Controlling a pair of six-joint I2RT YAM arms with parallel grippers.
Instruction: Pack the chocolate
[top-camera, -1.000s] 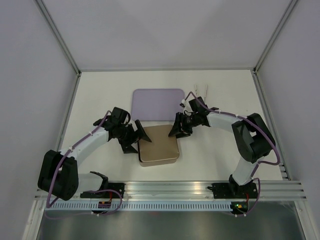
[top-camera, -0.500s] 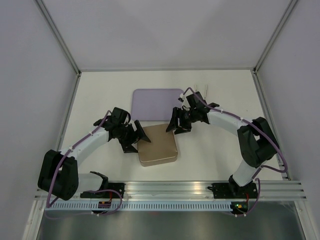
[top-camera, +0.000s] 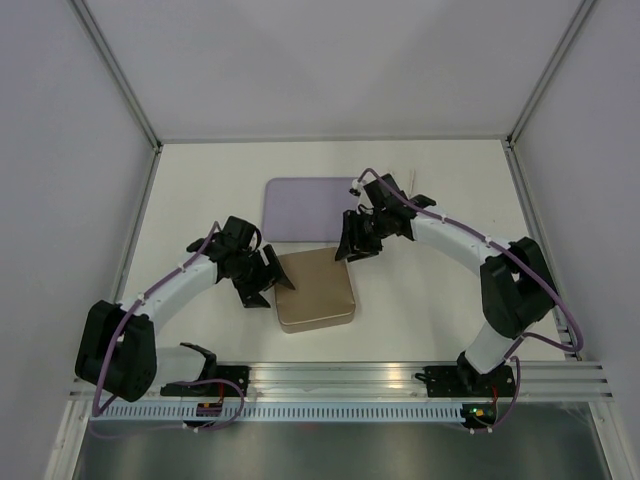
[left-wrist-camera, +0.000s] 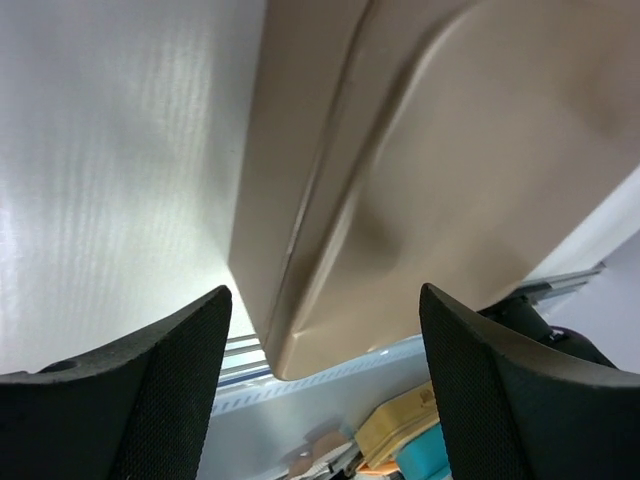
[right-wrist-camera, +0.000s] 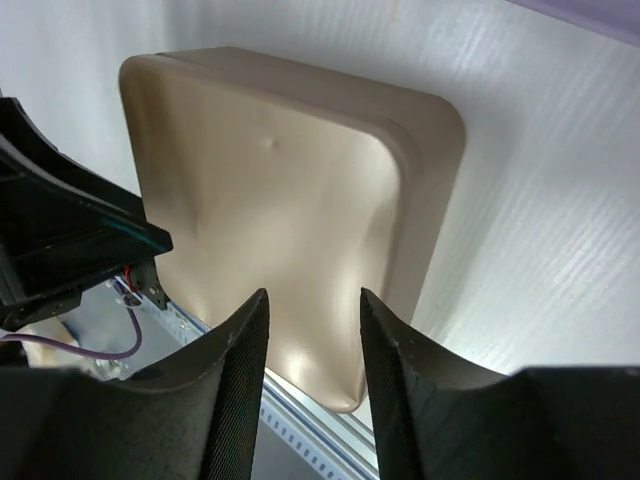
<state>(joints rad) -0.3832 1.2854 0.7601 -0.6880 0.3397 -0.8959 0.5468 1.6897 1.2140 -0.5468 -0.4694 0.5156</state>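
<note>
No chocolate shows in any view. A tan-gold box (top-camera: 318, 292) with its lid on lies in the middle of the table. My left gripper (top-camera: 270, 286) is at the box's left edge, jaws open and wide. In the left wrist view the box (left-wrist-camera: 450, 150) has a corner between the fingers of the left gripper (left-wrist-camera: 322, 300), and neither finger touches it. My right gripper (top-camera: 352, 248) hovers over the box's far right corner. In the right wrist view the right gripper (right-wrist-camera: 312, 300) is open with a narrower gap, and the box lid (right-wrist-camera: 280, 180) lies below it.
A flat purple mat (top-camera: 310, 205) lies just behind the box; its edge shows in the right wrist view (right-wrist-camera: 590, 15). White-handled tongs (top-camera: 412, 180) lie at the back right, partly behind the right arm. The aluminium rail (top-camera: 340, 378) runs along the near edge.
My right gripper has risen a little, above the box's far corner, and its jaws have narrowed. The left jaws have closed slightly at the box's left edge.
</note>
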